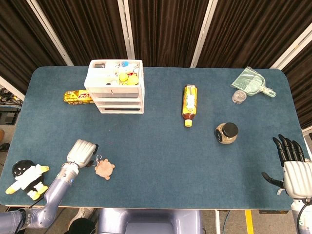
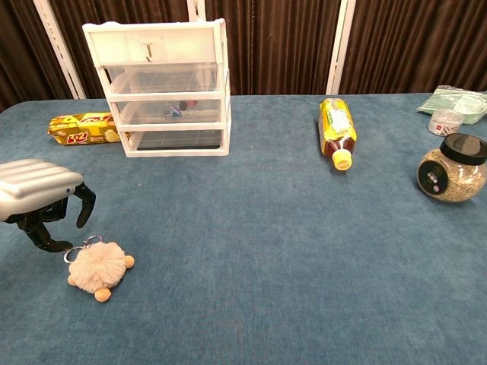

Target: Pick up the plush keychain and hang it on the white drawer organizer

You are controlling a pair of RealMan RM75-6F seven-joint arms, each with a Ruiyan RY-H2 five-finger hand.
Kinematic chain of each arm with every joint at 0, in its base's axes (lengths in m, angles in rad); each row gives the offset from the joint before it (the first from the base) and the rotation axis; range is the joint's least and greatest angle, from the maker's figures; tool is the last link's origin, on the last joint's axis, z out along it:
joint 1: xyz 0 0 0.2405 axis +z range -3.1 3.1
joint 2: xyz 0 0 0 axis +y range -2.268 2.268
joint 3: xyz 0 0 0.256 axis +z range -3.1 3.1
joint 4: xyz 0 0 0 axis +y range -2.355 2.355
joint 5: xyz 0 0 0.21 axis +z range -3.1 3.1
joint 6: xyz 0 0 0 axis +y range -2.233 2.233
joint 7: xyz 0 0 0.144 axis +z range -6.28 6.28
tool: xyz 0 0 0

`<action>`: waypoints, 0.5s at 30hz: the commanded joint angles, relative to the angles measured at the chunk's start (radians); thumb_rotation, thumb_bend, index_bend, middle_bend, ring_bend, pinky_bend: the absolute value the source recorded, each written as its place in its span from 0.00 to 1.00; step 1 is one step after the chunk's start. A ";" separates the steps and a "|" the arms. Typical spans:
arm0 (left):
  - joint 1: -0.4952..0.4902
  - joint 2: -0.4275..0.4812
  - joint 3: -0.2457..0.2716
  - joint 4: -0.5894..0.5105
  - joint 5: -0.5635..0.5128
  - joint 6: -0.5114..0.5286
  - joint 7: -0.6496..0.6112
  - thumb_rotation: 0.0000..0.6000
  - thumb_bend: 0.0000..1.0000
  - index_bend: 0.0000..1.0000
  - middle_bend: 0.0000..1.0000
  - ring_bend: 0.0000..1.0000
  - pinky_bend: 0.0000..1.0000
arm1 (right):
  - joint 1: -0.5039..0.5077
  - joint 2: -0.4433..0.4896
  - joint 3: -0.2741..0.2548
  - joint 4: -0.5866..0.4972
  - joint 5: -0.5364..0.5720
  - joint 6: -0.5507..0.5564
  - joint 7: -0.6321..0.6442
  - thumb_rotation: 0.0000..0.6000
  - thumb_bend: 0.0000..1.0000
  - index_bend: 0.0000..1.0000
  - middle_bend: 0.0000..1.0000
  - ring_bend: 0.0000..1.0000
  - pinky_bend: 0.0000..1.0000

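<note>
The tan plush keychain (image 1: 105, 168) (image 2: 99, 268) lies flat on the blue table near the front left, its metal ring (image 2: 77, 249) pointing left. My left hand (image 1: 82, 153) (image 2: 38, 200) hovers just left of it, palm down, fingertips (image 2: 79, 217) curled down beside the ring and holding nothing. The white drawer organizer (image 1: 116, 87) (image 2: 163, 87) stands at the back left, with a small hook (image 2: 150, 51) on its top front. My right hand (image 1: 292, 165) rests open at the table's front right corner, far from both; the chest view does not show it.
A yellow snack pack (image 1: 78, 96) lies left of the organizer. A yellow bottle (image 1: 189, 104) lies mid-table, a black-lidded jar (image 1: 226, 132) to its right, a green dustpan (image 1: 252, 82) and small cup (image 1: 239, 96) at back right. A penguin plush (image 1: 25, 175) sits at the table's front left corner.
</note>
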 commanded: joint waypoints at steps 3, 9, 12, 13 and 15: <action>-0.016 -0.017 0.012 0.020 -0.018 -0.005 0.004 1.00 0.26 0.51 1.00 0.87 0.76 | 0.000 0.001 0.001 -0.001 0.002 -0.001 0.002 1.00 0.02 0.00 0.00 0.00 0.00; -0.030 -0.040 0.027 0.035 -0.029 -0.004 0.007 1.00 0.28 0.53 1.00 0.87 0.76 | -0.001 0.000 0.002 -0.001 0.003 0.001 0.002 1.00 0.02 0.00 0.00 0.00 0.00; -0.036 -0.049 0.034 0.045 -0.035 -0.003 0.009 1.00 0.28 0.53 1.00 0.87 0.76 | -0.001 0.000 0.003 -0.001 0.003 0.001 0.005 1.00 0.02 0.00 0.00 0.00 0.00; -0.037 -0.051 0.035 0.048 -0.037 -0.003 0.009 1.00 0.28 0.53 1.00 0.87 0.76 | -0.001 0.001 0.003 -0.001 0.003 0.001 0.005 1.00 0.02 0.00 0.00 0.00 0.00; -0.040 -0.055 0.035 0.054 -0.043 -0.002 0.008 1.00 0.29 0.54 1.00 0.86 0.76 | -0.001 0.001 0.003 -0.001 0.004 0.001 0.006 1.00 0.02 0.00 0.00 0.00 0.00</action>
